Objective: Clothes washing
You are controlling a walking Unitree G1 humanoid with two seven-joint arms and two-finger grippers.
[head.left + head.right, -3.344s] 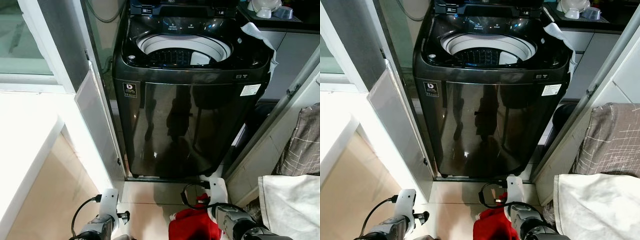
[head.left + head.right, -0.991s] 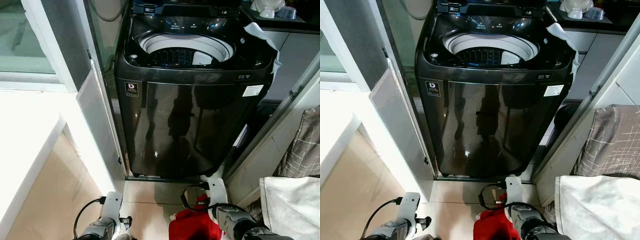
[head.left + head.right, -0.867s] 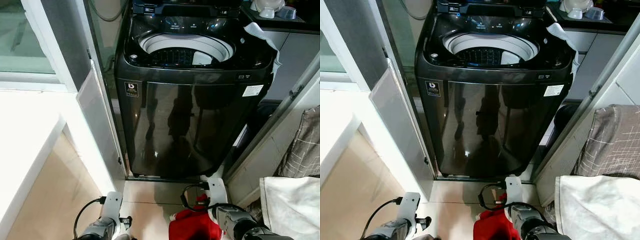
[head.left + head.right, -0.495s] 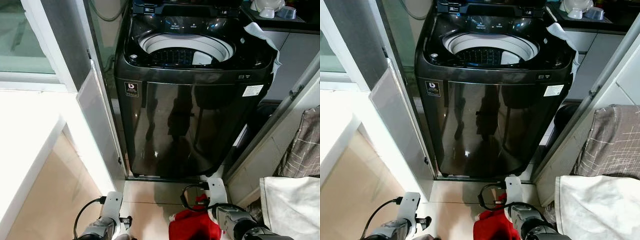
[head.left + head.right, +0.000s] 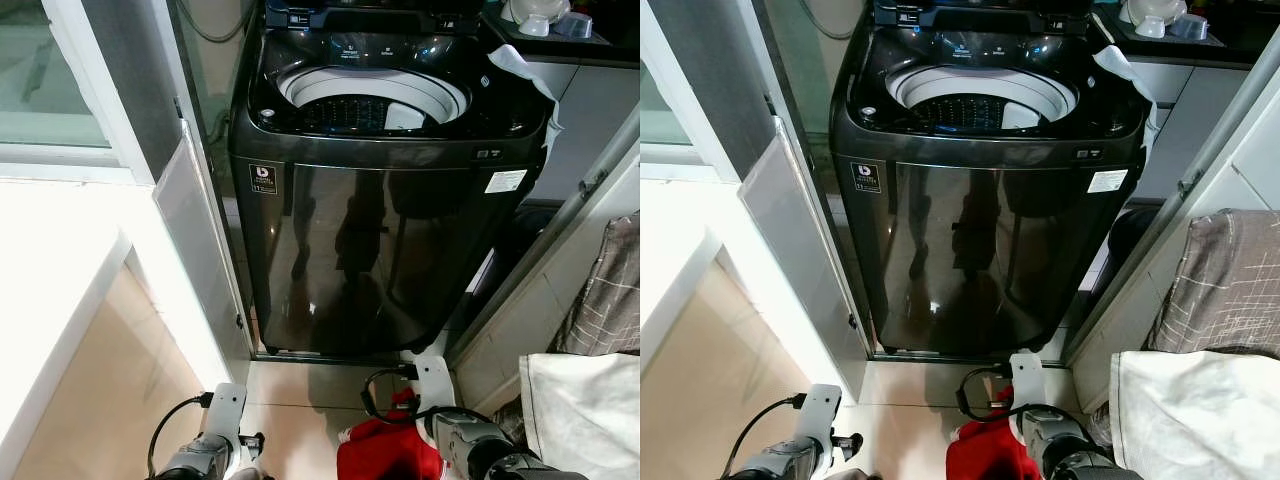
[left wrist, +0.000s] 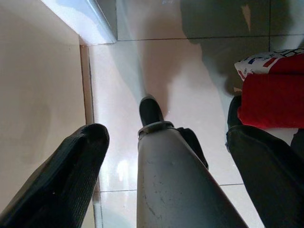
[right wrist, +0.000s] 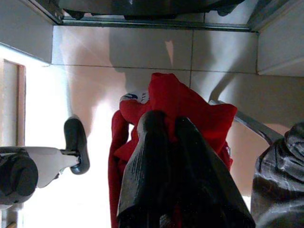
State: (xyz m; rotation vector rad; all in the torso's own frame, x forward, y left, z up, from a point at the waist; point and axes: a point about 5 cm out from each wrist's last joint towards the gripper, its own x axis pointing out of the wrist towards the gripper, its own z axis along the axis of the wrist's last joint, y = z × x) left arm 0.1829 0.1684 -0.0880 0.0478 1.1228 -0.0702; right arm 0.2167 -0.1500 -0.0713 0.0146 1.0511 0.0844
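Right tool (image 7: 168, 126): your fingers are closed on the red garment (image 7: 183, 107), held low above the floor tiles (image 7: 85, 52).
Left tool (image 6: 166, 156): your fingers are spread, holding nothing.
Washing machine (image 5: 385, 200): directly ahead, lid open.

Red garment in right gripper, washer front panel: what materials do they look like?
Red garment: soft fabric, matte, going by its folds and bunching; the exact fibre can't be told. It is pinched in the right gripper. Washer front panel: dark, glossy, mirror-like reflections; coated metal or plastic, unclear which.
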